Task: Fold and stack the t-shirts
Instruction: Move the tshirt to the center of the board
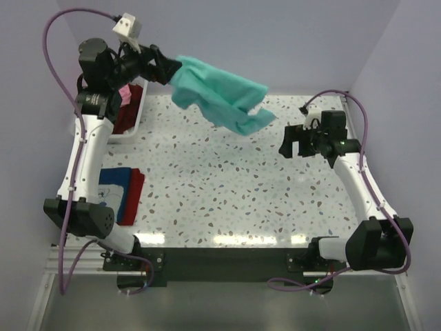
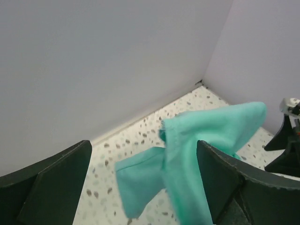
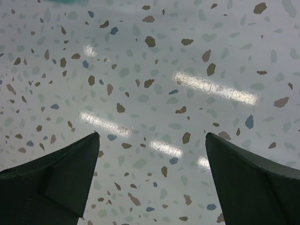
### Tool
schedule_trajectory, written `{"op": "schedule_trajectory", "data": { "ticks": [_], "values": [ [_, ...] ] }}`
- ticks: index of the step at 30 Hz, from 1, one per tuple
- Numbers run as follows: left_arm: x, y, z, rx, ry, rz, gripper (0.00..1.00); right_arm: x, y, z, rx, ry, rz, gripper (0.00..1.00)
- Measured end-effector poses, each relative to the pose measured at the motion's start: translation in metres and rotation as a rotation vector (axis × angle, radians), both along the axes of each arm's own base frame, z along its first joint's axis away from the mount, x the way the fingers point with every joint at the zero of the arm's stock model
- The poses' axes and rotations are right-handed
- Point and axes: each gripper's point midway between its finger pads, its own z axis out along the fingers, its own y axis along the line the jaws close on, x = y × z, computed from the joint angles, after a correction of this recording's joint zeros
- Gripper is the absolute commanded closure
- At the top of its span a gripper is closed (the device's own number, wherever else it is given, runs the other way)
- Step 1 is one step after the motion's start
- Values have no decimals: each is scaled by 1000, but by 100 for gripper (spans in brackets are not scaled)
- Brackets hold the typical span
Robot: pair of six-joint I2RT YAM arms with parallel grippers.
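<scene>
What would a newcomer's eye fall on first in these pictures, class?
A teal t-shirt hangs in the air above the table, near the back, at the left gripper, whose fingers stand apart. Folded blue and red t-shirts lie at its left edge; the right gripper hovers open at right.

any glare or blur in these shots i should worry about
right wrist view: bright streaks of light glare off the speckled table; top external view: a similar glare band along the table's near edge, lighting otherwise even; left wrist view: the teal t-shirt looks slightly soft, and the dark fingers of the left hand show little detail.
</scene>
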Motion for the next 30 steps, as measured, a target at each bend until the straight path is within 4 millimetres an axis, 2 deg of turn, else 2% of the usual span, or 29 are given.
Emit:
{"op": "schedule_trajectory", "data": {
  "ticks": [1,3,5,7,8,9,11,13,16,17,18,19,21,22,23,27,30],
  "values": [
    [1,8,-19,-12,53,4,0,-1,1,2,-8,-6,20,1],
    [12,41,-66,-32,176,54,0,-3,1,3,-23,-11,53,1],
    [29,83,-121,-41,302,125,0,-6,1,2,-42,-9,87,1],
    [36,118,-191,-24,457,175,0,-11,0,-2,-73,6,128,1],
    [34,127,-224,-2,532,181,0,-15,-2,-5,-94,19,151,1],
    [29,129,-248,24,585,175,1,-16,-3,-7,-106,31,166,1],
    [11,117,-292,120,685,118,6,-18,-5,-16,-139,66,205,2],
    [-5,94,-314,227,708,42,10,-19,-7,-28,-162,114,238,1],
    [-28,47,-338,399,673,-90,19,-21,-8,-47,-177,194,277,2],
    [-38,33,-346,441,669,-129,25,-23,-7,-53,-176,223,291,5],
    [-45,25,-354,469,675,-154,29,-24,-5,-57,-176,239,303,7],
    [-52,18,-362,497,683,-177,39,-26,-2,-61,-177,256,316,11],
    [-56,14,-375,528,705,-184,49,-30,11,-66,-189,272,362,16],
    [-54,15,-381,532,724,-175,53,-33,23,-67,-198,267,402,19],
    [-48,16,-387,534,741,-165,58,-36,39,-66,-208,254,452,26],
    [-22,15,-420,514,832,-135,58,-53,99,-65,-244,189,646,39],
    [-16,12,-442,487,906,-125,56,-63,133,-69,-259,154,749,43]
  ]
}}
